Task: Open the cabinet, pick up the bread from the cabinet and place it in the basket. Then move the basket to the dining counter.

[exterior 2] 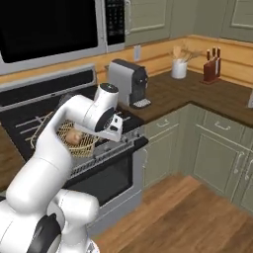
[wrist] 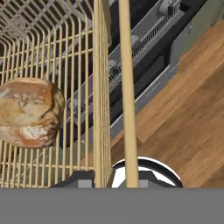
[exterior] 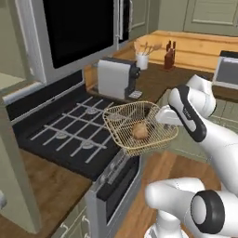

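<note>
The tan-gold wire basket [exterior: 119, 130] hangs tilted in the air over the front edge of the stove, with my gripper [exterior: 163, 119] shut on its right-hand rim. The bread [exterior: 140, 131], a small tan-brown roll, lies inside it on the mesh bottom. In the hand view the basket's rim wire [wrist: 127, 87] runs straight up from between my fingers and the bread [wrist: 28, 111] rests to its left. From the right base view the basket [exterior 2: 85, 145] and bread [exterior 2: 74, 138] show partly behind my arm. The cabinet's open door [exterior: 14, 162] stands at the far left. The dining counter is out of view.
Below the basket is a black stove [exterior: 69, 135] with an oven door [exterior 2: 106, 180]. A microwave [exterior: 76, 28] hangs above it. A coffee machine [exterior: 116, 76], a utensil jar [exterior: 142, 59] and a knife block [exterior: 169, 58] stand on the dark worktop. Wood floor [exterior 2: 188, 217] lies to the right.
</note>
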Robot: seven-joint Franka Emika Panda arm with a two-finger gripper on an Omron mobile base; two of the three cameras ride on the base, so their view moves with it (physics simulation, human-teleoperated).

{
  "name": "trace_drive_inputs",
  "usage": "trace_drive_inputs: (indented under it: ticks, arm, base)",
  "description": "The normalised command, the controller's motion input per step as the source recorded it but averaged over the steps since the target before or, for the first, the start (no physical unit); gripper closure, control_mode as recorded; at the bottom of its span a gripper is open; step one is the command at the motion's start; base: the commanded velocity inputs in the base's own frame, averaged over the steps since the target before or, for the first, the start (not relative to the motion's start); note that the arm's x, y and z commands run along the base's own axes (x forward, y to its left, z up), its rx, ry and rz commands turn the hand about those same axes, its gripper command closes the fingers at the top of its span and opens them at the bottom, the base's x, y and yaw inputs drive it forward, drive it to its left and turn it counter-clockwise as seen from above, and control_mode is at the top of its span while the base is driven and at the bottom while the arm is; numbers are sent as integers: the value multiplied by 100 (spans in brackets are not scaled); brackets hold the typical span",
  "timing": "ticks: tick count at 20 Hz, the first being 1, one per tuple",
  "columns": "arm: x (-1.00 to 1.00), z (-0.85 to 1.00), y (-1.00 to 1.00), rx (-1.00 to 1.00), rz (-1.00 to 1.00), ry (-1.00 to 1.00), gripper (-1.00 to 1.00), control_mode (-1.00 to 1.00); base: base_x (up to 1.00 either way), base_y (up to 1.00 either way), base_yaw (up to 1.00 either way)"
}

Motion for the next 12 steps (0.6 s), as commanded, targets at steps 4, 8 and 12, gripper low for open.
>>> trace_drive_inputs:
  ticks: [4,8,12]
  arm:
    - [0,0,0,0,0,0,100,100]
    - [0,0,0,0,0,0,100,100]
    - [0,0,0,0,0,0,100,100]
  base:
    - [-4,0,-100]
    - [-1,0,-100]
    - [0,0,-100]
